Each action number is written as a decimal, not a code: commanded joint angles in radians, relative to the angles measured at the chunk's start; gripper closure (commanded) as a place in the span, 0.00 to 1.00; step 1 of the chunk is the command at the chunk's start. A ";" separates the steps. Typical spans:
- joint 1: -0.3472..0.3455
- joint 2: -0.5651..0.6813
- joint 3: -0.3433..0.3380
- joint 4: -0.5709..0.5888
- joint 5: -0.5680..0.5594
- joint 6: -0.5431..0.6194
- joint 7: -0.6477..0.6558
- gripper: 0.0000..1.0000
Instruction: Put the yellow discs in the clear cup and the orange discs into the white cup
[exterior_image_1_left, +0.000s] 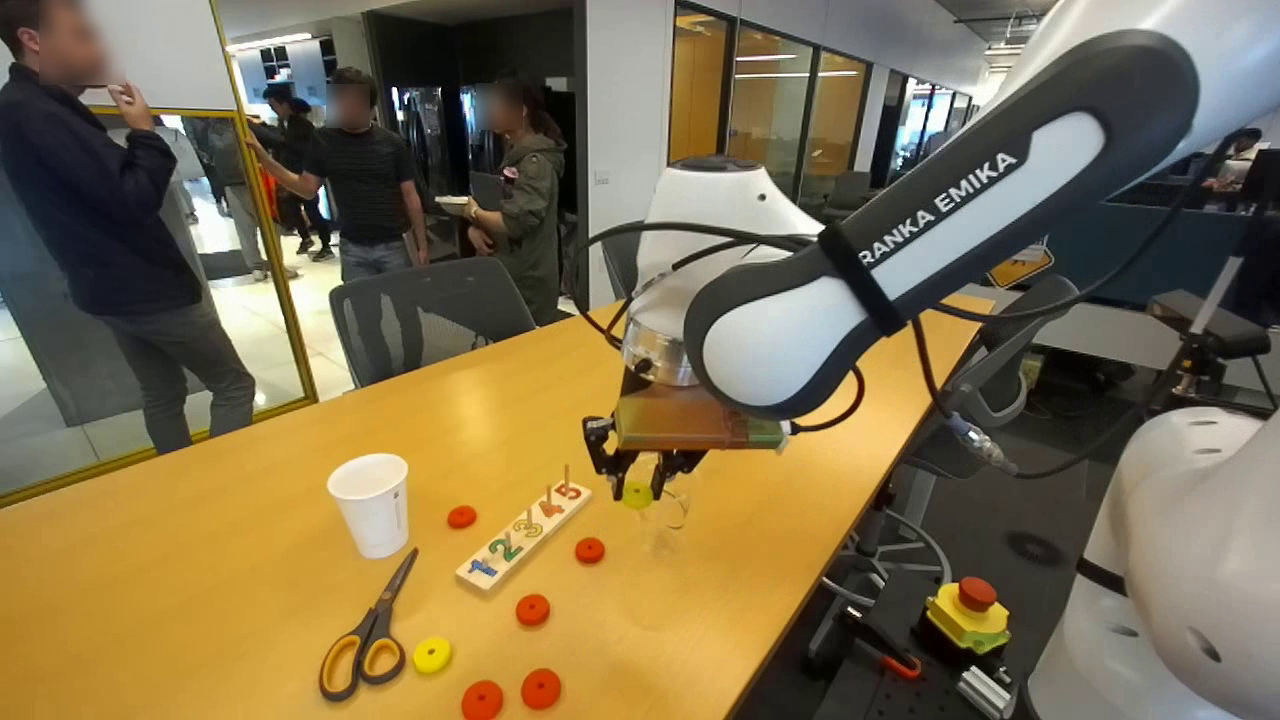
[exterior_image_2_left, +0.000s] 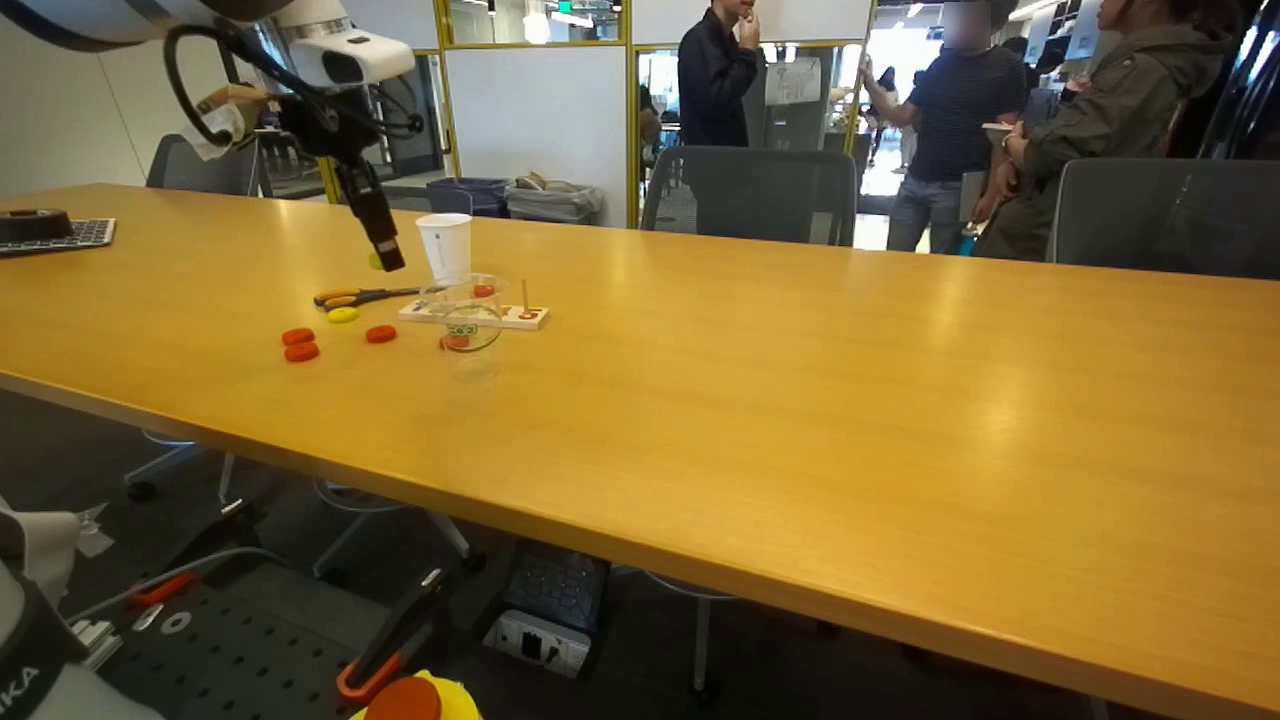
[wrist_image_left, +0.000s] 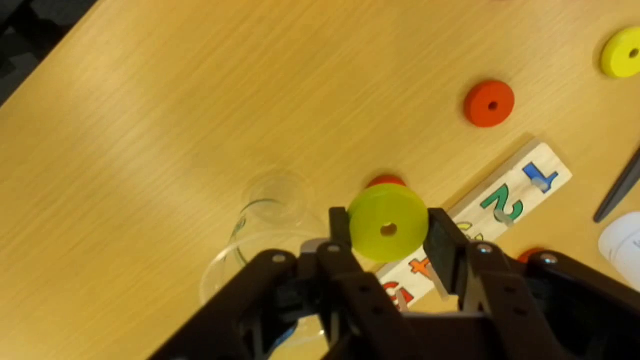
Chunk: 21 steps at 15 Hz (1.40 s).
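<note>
My gripper (wrist_image_left: 387, 227) is shut on a yellow disc (wrist_image_left: 388, 240), held above the table beside the clear cup (wrist_image_left: 265, 220). The fingertips also show in both exterior views (exterior_image_1_left: 638, 492) (exterior_image_2_left: 392, 265). The clear cup stands on the table (exterior_image_2_left: 470, 320), partly behind the gripper in the wrist view. Another yellow disc (exterior_image_1_left: 432, 655) lies near the scissors. Several orange discs (exterior_image_1_left: 533, 610) lie scattered on the table; in the wrist view one orange disc (wrist_image_left: 386, 180) is mostly hidden by the held disc. The white cup (exterior_image_1_left: 370, 510) stands upright at the far side (exterior_image_2_left: 446, 248).
A white numbered peg board (exterior_image_1_left: 525, 535) with upright pegs lies between the two cups. Dark scissors with orange-yellow handles (exterior_image_1_left: 372, 640) lie by the white cup. The table edge (exterior_image_1_left: 800, 620) runs along the robot's side. People and chairs (exterior_image_1_left: 430, 315) are beyond the table.
</note>
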 joint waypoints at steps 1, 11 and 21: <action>-0.082 -0.075 0.018 0.002 -0.065 -0.023 -0.001 0.75; -0.163 0.037 -0.005 0.029 -0.106 0.002 -0.031 0.75; -0.157 0.106 -0.019 0.070 -0.110 0.003 -0.033 0.25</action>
